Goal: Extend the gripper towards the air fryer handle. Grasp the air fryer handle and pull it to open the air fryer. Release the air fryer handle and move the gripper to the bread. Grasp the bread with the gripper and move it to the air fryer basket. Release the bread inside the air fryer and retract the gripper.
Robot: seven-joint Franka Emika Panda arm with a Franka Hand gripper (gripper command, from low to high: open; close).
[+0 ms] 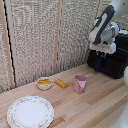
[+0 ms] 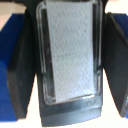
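On the wooden desk (image 1: 95, 100), the fryer (image 1: 112, 60) sits at the far right edge with the tool (image 1: 103, 56) above, fingers (image 2: 22, 75) closed on the handle, hidden here.

White arm (image 1: 102, 27), blk joints, blk fingers (image 2: 22, 75).

Glossy black plastic air fryer (image 1: 111, 61); pale wood-grain table (image 1: 95, 105); glazed plate (image 1: 30, 111); smooth pink cup (image 1: 80, 83)
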